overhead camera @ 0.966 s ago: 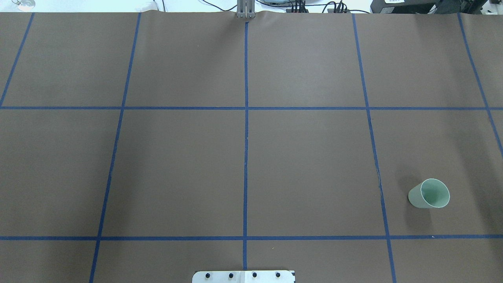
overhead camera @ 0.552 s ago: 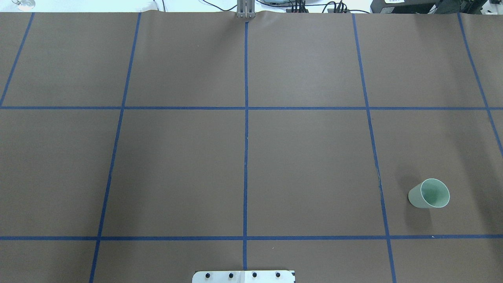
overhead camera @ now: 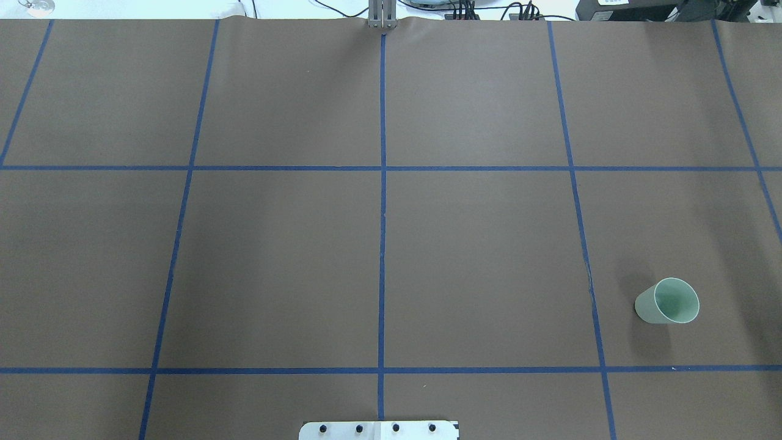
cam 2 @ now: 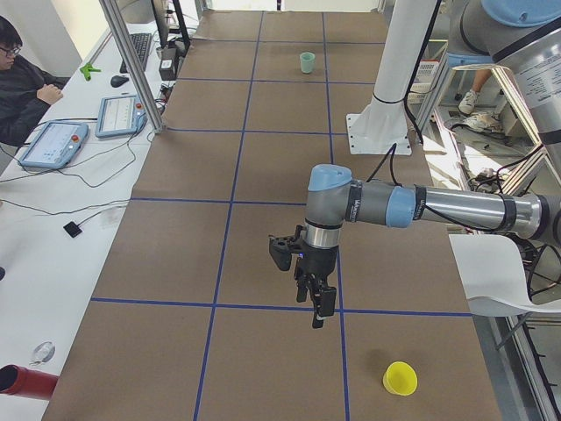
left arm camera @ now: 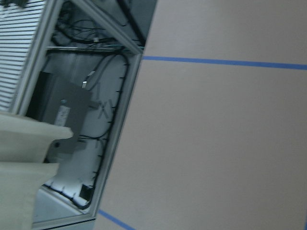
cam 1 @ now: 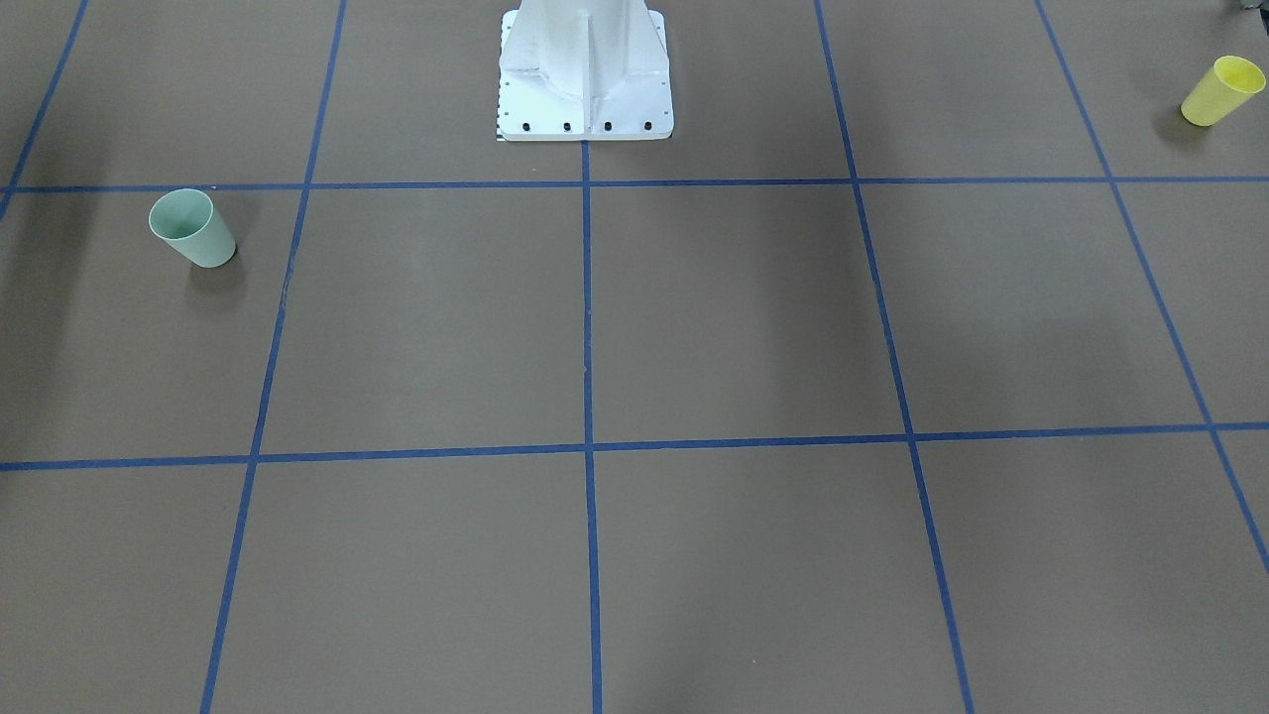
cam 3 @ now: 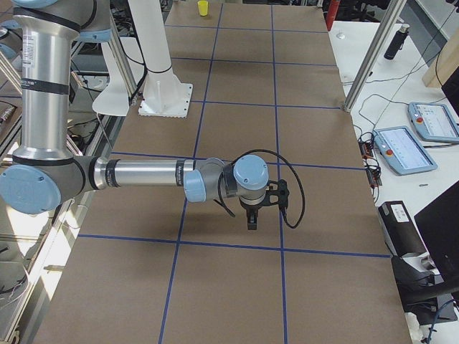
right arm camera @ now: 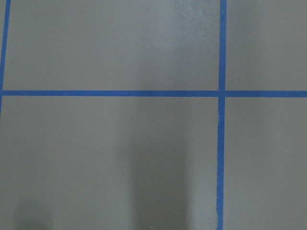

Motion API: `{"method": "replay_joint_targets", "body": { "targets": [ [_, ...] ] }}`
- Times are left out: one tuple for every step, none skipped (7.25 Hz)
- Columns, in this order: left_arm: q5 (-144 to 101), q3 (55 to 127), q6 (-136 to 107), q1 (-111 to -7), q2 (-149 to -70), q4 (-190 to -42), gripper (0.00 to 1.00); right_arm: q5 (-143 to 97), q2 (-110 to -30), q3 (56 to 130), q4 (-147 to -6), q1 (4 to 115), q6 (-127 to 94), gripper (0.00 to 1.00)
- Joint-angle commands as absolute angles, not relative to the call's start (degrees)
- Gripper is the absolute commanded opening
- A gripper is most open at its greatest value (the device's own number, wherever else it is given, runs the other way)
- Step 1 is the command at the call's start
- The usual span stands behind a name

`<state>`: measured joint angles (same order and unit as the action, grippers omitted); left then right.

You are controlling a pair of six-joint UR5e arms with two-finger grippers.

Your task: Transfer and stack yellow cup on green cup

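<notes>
The yellow cup (cam 1: 1219, 91) stands upright, mouth up, near the table's corner on my left side; it also shows in the exterior left view (cam 2: 400, 378) and far off in the exterior right view (cam 3: 203, 8). The green cup (overhead camera: 668, 302) stands upright on my right side, also in the front-facing view (cam 1: 192, 229). My left gripper (cam 2: 314, 303) hangs above the table some way from the yellow cup. My right gripper (cam 3: 251, 218) hangs over the table's right end. Both show only in side views; the left one is open, but I cannot tell whether the right one is open or shut.
The white robot base (cam 1: 585, 69) stands at the table's middle edge. Blue tape lines divide the brown table (overhead camera: 476, 263) into squares. A seated operator (cam 2: 17, 79) and tablets (cam 2: 53, 140) are at a side table beyond the far edge.
</notes>
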<state>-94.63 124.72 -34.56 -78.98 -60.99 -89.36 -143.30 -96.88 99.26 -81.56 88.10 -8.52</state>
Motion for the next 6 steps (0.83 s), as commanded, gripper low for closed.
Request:
{"method": "replay_joint_targets", "body": {
  "targets": [
    [-87.92, 129.27, -47.75, -70.44, -60.56, -79.24, 1.0, -143.35, -96.94, 99.23, -81.56, 87.98, -8.53, 1.0],
    [-86.76, 129.72, -55.21, -66.75, -60.56, -76.23, 1.0, -143.26, -96.94, 99.23, -81.56, 87.89, -8.53, 1.0],
    [-86.75, 129.64, -66.07, -62.27, -60.47, -75.24, 1.0, -143.26, -96.86, 99.32, -81.48, 87.89, -8.53, 1.0],
    [-85.62, 129.55, -77.67, -55.44, -58.38, -73.67, 1.0, -143.26, -96.86, 99.49, -81.39, 87.89, -8.53, 1.0],
    [-84.3, 129.38, -88.22, -49.45, -56.71, -71.83, 1.0, -143.26, -96.68, 99.49, -81.39, 87.8, -8.44, 1.0],
    [-84.29, 128.59, -98.34, -44.44, -56.43, -68.07, 1.0, -143.17, -96.68, 99.49, -81.39, 87.8, -8.44, 1.0]
  ]
}}
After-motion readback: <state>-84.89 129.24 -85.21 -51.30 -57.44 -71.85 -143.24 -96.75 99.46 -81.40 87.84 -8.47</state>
